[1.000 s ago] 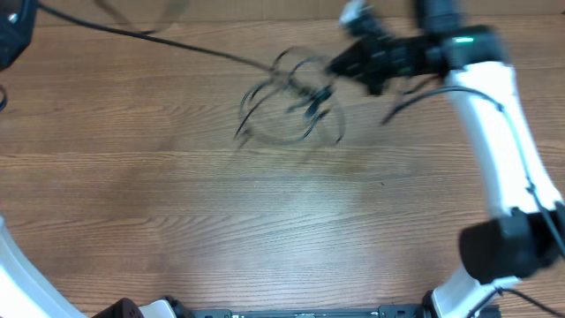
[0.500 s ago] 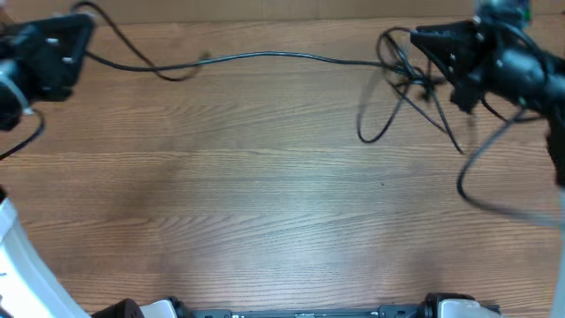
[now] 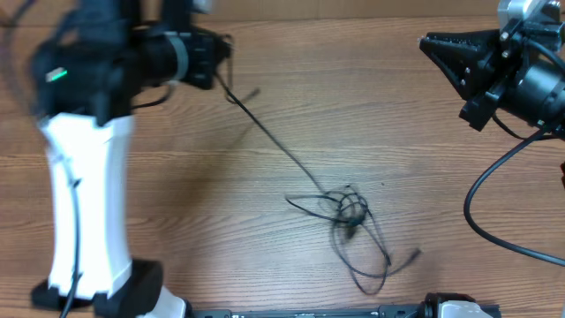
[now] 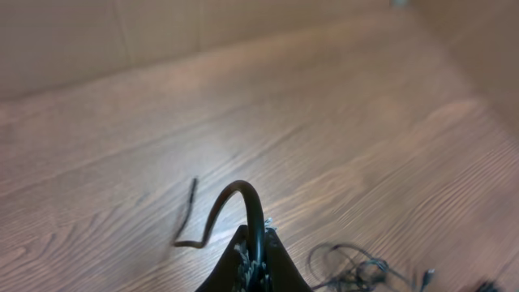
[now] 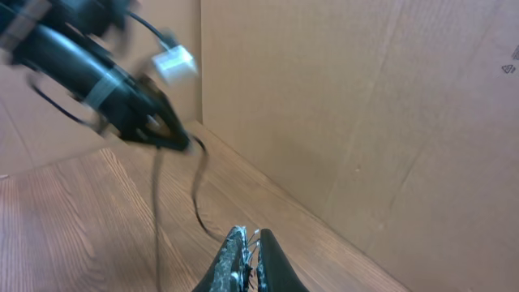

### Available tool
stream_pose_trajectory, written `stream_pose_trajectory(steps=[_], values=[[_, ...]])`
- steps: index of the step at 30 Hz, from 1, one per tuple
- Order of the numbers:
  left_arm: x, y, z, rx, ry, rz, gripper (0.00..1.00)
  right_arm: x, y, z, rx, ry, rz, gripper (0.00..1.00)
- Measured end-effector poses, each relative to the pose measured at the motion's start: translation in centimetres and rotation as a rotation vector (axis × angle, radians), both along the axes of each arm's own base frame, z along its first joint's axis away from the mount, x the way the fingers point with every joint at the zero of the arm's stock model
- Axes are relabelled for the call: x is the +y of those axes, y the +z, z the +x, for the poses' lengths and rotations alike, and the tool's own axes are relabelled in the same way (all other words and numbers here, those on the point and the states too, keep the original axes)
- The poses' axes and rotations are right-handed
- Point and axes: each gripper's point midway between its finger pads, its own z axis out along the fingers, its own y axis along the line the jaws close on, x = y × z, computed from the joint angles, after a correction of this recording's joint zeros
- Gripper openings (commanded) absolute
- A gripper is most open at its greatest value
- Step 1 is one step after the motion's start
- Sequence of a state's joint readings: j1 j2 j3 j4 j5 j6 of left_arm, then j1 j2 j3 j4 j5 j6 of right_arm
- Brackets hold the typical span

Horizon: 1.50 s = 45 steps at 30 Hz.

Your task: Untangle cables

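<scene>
Overhead: cable tangle (image 3: 349,208) has been released from right fingers (image 3: 446,51), now together, empty, at 2 o'clock. It hangs in the air at 5 o'clock. One strand (image 3: 265,132) is clamped in left fingers (image 4: 280,272) at 10 o'clock; knot not yet undone.

Tangle of cables (image 3: 351,212) front-centre hanging above table (image 3: 177,230); strand (image 3: 274,140) slants to left end effector (image 3: 222,62); open wood either side.

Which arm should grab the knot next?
Probably right: the right gripper is shut on nothing, so free. The left gripper is clamped on a cable running to the tangle, anchoring it.
</scene>
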<state>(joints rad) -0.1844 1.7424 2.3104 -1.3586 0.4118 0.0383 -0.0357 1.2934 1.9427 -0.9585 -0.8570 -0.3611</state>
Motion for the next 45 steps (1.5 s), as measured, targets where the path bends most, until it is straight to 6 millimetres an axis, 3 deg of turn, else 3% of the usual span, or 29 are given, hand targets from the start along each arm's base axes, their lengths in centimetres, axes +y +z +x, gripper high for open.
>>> stream_pose_trajectory(steps=[1, 3, 4, 5, 6, 7, 12, 18, 21, 25, 31, 35, 38, 41, 45], values=[[-0.8, -1.2, 0.6, 0.016, -0.011, 0.031, 0.06, 0.0, 0.0, 0.0, 0.004, -0.001, 0.003, 0.04], [-2.2, -3.2, 1.6, 0.039, -0.037, 0.083, 0.82, 0.0, 0.0, 0.0, 0.011, -0.002, 0.007, 0.04], [-2.5, -3.7, 1.9, 0.044, -0.040, 0.093, 0.98, 0.0, -0.1, 0.0, 0.015, -0.002, 0.008, 0.04], [-2.8, -4.2, 2.2, 0.048, -0.044, 0.104, 1.00, 0.0, -0.1, 0.0, 0.018, -0.005, 0.009, 0.16], [-3.1, -4.5, 2.5, 0.049, -0.047, 0.112, 1.00, -0.1, -0.3, 0.0, 0.032, -0.012, 0.013, 0.62], [-3.2, -4.7, 2.6, 0.048, -0.050, 0.117, 1.00, -0.2, -0.4, 0.1, 0.042, -0.019, 0.014, 1.00], [-4.1, -3.9, 2.1, 0.029, -0.103, 0.082, 1.00, -0.8, -1.6, 0.4, 0.090, -0.069, -0.003, 1.00], [-4.9, -5.7, -3.0, 0.169, -0.259, 0.118, 1.00, -1.4, -2.8, 1.3, 0.136, -0.113, -0.020, 1.00], [-6.8, -6.6, -5.4, 0.226, -0.326, 0.144, 1.00, -1.9, -3.3, 2.2, 0.146, -0.148, -0.032, 1.00], [-10.9, -8.4, -7.1, 0.225, -0.387, 0.209, 1.00, -3.0, -2.9, 3.7, 0.111, -0.230, -0.049, 1.00], [-16.1, -12.0, -8.8, 0.191, -0.319, 0.354, 1.00, -7.8, -1.4, 6.4, 0.085, -0.541, 0.004, 1.00], [-17.0, -13.5, -8.9, 0.202, -0.172, 0.373, 1.00, -11.6, -1.6, 7.1, 0.125, -0.746, 0.060, 1.00], [-16.6, -16.2, -8.2, 0.241, -0.049, 0.382, 1.00, -12.8, -1.7, 7.2, 0.134, -0.814, 0.082, 1.00], [-16.4, -20.3, -7.5, 0.269, 0.024, 0.390, 1.00, -13.2, -1.7, 7.2, 0.139, -0.842, 0.095, 1.00], [-16.1, -26.3, -8.3, 0.341, 0.055, 0.392, 1.00, -13.5, -1.6, 7.1, 0.140, -0.860, 0.102, 1.00]])
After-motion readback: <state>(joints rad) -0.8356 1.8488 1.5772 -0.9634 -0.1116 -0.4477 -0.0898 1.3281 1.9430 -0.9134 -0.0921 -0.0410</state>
